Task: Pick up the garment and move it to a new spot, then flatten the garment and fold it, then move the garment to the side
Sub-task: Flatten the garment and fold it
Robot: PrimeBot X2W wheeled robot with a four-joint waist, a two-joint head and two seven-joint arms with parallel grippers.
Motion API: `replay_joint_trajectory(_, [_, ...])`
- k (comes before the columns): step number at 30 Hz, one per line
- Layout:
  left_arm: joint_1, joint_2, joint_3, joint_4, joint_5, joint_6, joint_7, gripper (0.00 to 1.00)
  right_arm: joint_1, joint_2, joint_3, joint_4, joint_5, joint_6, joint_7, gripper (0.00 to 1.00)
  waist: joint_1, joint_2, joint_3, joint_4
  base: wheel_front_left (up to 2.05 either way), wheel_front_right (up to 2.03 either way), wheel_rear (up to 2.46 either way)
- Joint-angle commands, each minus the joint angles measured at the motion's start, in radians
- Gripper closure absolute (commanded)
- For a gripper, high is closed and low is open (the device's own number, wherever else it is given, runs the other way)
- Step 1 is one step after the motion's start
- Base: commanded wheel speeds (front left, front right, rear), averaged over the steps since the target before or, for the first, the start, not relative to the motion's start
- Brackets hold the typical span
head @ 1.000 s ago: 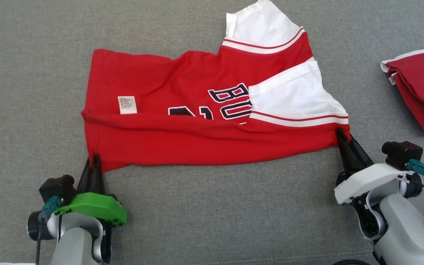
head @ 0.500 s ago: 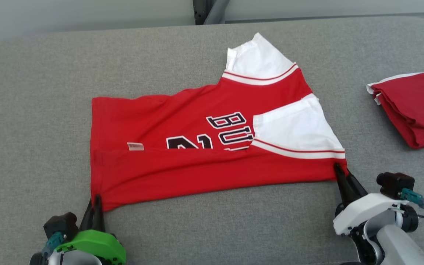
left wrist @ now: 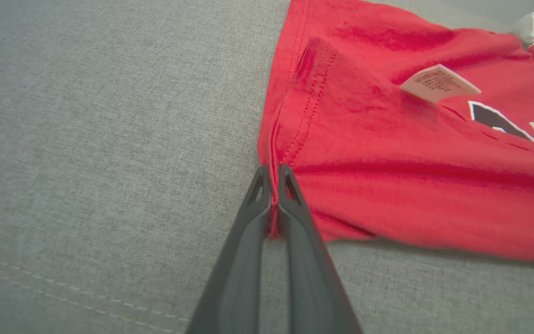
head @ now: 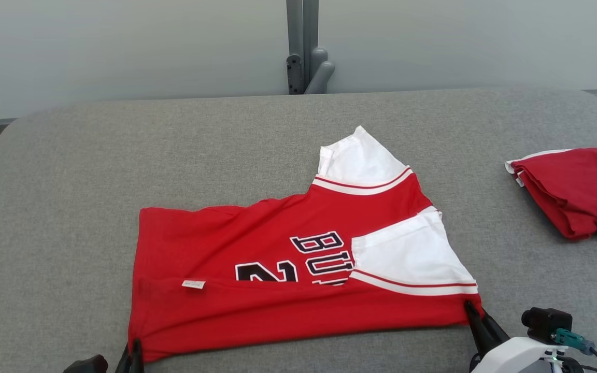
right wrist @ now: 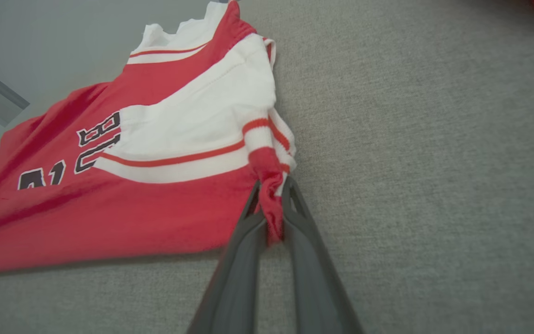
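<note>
The red garment (head: 298,280) lies spread on the grey cushioned surface (head: 226,145), hem to the left and white sleeves to the right, its near long edge doubled over in a band along the front. The left gripper (left wrist: 274,174) has its fingers pressed together on the near left hem corner, with red cloth pinched between the tips. The right gripper (right wrist: 271,185) pinches a bunched twist of red cloth at the near right corner, just below the near white sleeve (head: 407,254). A small white label (head: 193,284) sticks up from the cloth at the fold line. A second red garment (head: 578,191) lies folded well apart at the far right.

Compared with a second ago, the head camera has tilted upward: the pale wall and a grey post (head: 302,46) have come into view beyond the far edge, and the garment sits lower in that view. Both grippers keep the same corners as before, and the label, seen flat earlier, now appears foreshortened.
</note>
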Motion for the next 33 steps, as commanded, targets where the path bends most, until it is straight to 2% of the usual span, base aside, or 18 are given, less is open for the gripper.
replay_joint_trajectory(1, [0.004,0.009,0.000,0.008,-0.006,0.003,0.000,1.00,0.008,-0.010,-0.003,0.000,0.005,-0.002,0.000,1.00,0.0000,0.0000,0.015,0.009,0.00,0.00,0.00])
replay_joint_trajectory(2, [-0.002,0.009,-0.005,0.012,-0.009,0.005,0.000,1.00,0.007,-0.011,-0.001,0.002,0.002,-0.002,0.000,1.00,0.0000,0.0000,0.021,0.010,0.00,0.00,0.00])
replay_joint_trajectory(3, [-0.009,0.009,-0.008,0.014,-0.014,0.007,0.000,0.91,0.002,-0.013,-0.009,0.006,-0.001,-0.002,0.000,1.00,0.0000,0.0000,0.027,0.011,0.00,0.00,0.00])
replay_joint_trajectory(4, [-0.017,0.009,-0.012,0.012,-0.018,0.011,0.000,0.53,-0.005,-0.014,-0.020,0.014,-0.004,-0.002,0.000,0.58,0.0000,0.0000,0.033,0.013,0.00,0.00,0.00])
replay_joint_trajectory(5, [-0.025,0.010,-0.014,0.005,-0.020,0.013,0.000,0.00,-0.017,-0.017,-0.031,0.013,-0.013,-0.002,0.000,0.31,0.0000,0.0000,0.039,0.014,0.00,0.00,0.00])
replay_joint_trajectory(6, [-0.032,0.010,-0.014,-0.005,-0.024,0.012,0.000,0.00,-0.032,-0.019,-0.048,0.004,-0.023,-0.002,0.000,0.00,0.0000,0.0000,0.045,0.016,0.00,0.00,0.00])
replay_joint_trajectory(13, [-0.106,0.008,-0.021,-0.109,-0.008,0.007,0.000,0.00,-0.120,-0.012,-0.144,-0.068,-0.104,-0.002,0.000,0.00,0.0000,0.0000,0.114,0.014,0.00,0.00,0.00])
replay_joint_trajectory(18, [-0.192,0.008,-0.011,-0.121,0.014,0.007,0.000,0.00,-0.207,-0.015,-0.127,-0.086,-0.136,-0.002,0.000,0.00,0.0000,0.0000,0.166,0.007,0.00,0.00,0.00])
replay_joint_trajectory(26, [-0.445,0.043,-0.006,0.086,0.039,-0.009,0.000,0.00,-0.406,-0.028,-0.009,-0.090,-0.146,-0.002,0.000,0.00,0.0000,0.0000,0.273,-0.020,0.00,0.00,0.00])
replay_joint_trajectory(33, [-0.581,0.074,0.008,0.228,0.035,-0.007,0.000,0.00,-0.494,-0.046,0.065,-0.087,-0.121,-0.002,0.000,0.00,0.0000,0.0000,0.330,-0.034,0.00,0.00,0.00])
